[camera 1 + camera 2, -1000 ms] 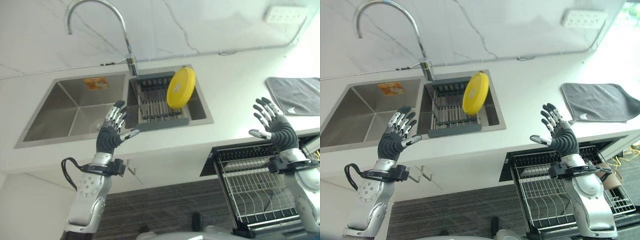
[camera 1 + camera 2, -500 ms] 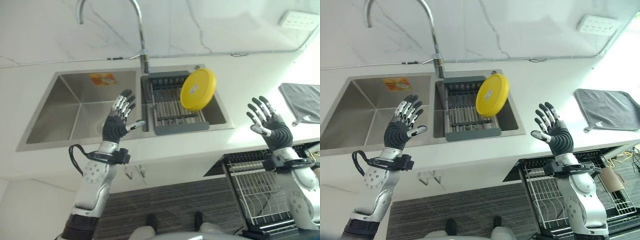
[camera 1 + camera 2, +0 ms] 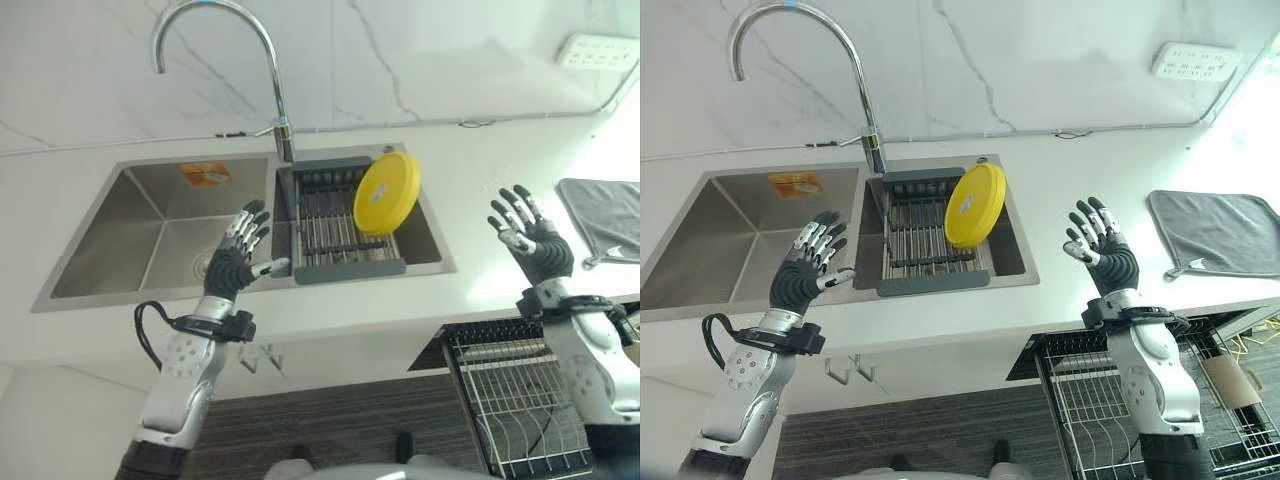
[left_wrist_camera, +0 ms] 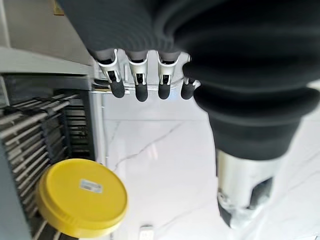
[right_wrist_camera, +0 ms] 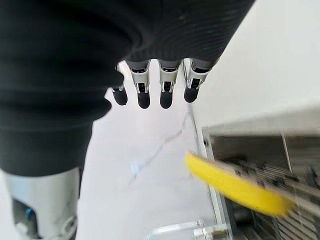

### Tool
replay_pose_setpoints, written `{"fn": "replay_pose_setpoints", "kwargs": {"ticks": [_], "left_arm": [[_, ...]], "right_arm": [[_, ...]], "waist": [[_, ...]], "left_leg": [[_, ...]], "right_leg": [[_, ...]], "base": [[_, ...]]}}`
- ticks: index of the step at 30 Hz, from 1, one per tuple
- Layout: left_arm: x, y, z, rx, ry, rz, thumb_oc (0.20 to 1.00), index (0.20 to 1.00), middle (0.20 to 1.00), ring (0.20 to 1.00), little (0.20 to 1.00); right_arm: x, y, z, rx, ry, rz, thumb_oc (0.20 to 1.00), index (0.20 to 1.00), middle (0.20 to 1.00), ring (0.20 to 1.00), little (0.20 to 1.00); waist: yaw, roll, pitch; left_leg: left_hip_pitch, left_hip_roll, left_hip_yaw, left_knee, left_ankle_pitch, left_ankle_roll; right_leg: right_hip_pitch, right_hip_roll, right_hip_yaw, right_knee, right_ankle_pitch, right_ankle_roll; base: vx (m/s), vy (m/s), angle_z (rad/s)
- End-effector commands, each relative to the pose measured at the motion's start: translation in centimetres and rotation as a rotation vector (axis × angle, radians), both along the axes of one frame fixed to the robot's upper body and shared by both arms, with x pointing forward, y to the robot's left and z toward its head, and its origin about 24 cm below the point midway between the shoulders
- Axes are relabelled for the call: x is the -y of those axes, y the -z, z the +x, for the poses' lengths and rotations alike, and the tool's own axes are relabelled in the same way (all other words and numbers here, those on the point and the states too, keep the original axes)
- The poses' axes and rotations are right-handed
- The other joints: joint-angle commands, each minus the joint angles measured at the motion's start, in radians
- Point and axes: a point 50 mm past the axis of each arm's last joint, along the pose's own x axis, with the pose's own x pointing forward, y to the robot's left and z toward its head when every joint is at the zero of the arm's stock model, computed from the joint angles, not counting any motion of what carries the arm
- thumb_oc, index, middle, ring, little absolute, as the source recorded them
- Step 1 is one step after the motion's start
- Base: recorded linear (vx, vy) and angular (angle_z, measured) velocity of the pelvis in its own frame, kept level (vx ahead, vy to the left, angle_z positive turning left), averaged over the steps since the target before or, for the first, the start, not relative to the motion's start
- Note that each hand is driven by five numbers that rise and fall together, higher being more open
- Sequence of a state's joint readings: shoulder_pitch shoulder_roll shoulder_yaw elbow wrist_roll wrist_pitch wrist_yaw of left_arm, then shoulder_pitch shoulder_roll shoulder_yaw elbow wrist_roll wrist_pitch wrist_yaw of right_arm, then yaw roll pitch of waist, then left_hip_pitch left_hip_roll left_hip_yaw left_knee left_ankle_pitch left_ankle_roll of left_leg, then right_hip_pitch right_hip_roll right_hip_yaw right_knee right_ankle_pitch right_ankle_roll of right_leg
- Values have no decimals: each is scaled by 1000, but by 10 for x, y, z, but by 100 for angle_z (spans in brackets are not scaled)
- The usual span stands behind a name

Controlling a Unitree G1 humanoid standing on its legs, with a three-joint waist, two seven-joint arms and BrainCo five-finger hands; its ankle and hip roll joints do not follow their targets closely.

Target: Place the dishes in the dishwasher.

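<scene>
A yellow plate (image 3: 386, 193) stands on edge, leaning in the grey drying rack (image 3: 335, 225) set in the right half of the steel sink (image 3: 150, 230); the left wrist view also catches the plate (image 4: 82, 204). My left hand (image 3: 237, 262) hovers open over the sink's front rim, left of the rack, holding nothing. Over the white counter to the right of the sink, my right hand (image 3: 532, 243) is raised with fingers spread, a good way from the plate. The dishwasher's wire rack (image 3: 520, 400) is pulled out below the counter at lower right.
A tall curved tap (image 3: 225, 60) rises behind the sink. A grey cloth (image 3: 1220, 230) lies on the counter at far right. A wall socket (image 3: 1193, 62) sits on the marble back wall. Dark floor lies below the counter front.
The camera has shifted, moving the whole scene. My right hand has dropped slightly and moved further over the counter; the left hand stays by the sink's front rim. The plate has not moved.
</scene>
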State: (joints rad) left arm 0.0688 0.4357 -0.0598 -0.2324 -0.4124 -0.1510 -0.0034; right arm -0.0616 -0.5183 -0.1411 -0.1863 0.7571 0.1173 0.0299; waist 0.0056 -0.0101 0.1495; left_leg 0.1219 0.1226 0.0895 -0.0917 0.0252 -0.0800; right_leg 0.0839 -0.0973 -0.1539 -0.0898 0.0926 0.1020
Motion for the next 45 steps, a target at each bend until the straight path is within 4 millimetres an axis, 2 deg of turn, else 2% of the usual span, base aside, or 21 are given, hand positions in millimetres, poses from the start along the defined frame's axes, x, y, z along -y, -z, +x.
{"fn": "replay_pose_setpoints", "kwargs": {"ticks": [1,4,5,10,17,23,37,45], "left_arm": [[1,-24,7,122,27,13,1000,1000,1000,1000,1000],[6,-23,9,116,36,17,1000,1000,1000,1000,1000],[6,-23,11,113,37,17,1000,1000,1000,1000,1000],[7,-25,15,120,34,67,1000,1000,1000,1000,1000],[6,-28,17,125,59,75,1000,1000,1000,1000,1000],[6,-32,18,148,62,83,1000,1000,1000,1000,1000],[6,-38,23,160,65,87,1000,1000,1000,1000,1000],[6,-44,26,178,60,98,1000,1000,1000,1000,1000]], "right_arm": [[7,-35,7,196,11,217,1000,1000,1000,1000,1000],[6,-34,15,152,-2,177,1000,1000,1000,1000,1000],[5,-34,19,155,-55,200,1000,1000,1000,1000,1000],[4,-35,33,78,-92,68,1000,1000,1000,1000,1000],[5,-43,48,60,-93,125,1000,1000,1000,1000,1000],[19,-53,60,64,23,196,1000,1000,1000,1000,1000],[55,-34,80,-160,156,174,1000,1000,1000,1000,1000],[69,-34,87,-269,179,57,1000,1000,1000,1000,1000]], "waist": [[10,-13,-51],[20,-10,-57],[26,-11,-61],[48,-19,-72],[70,-19,-72],[83,-14,-76],[111,-14,-79],[125,-18,-76]], "left_leg": [[-15,17,-23,4,-99,4],[-12,19,-33,4,-98,1],[-11,18,-38,4,-98,0],[-10,21,-53,4,-99,-6],[-9,24,-62,4,-96,-10],[-10,26,-64,4,-97,-13],[-7,23,-76,4,-93,-16],[-5,21,-83,4,-90,-20]], "right_leg": [[27,-60,-10,3,-130,53],[35,-58,-16,3,-135,48],[39,-58,-23,3,-137,47],[49,-56,-38,3,-145,43],[56,-56,-52,3,-147,41],[59,-55,-58,3,-149,39],[68,-53,-70,3,-149,33],[74,-52,-80,3,-150,31]], "base": [[29,-25,7],[34,-14,9],[33,-30,15],[21,-35,9],[7,-27,8],[-4,-18,2],[0,0,0],[0,1,7]]}}
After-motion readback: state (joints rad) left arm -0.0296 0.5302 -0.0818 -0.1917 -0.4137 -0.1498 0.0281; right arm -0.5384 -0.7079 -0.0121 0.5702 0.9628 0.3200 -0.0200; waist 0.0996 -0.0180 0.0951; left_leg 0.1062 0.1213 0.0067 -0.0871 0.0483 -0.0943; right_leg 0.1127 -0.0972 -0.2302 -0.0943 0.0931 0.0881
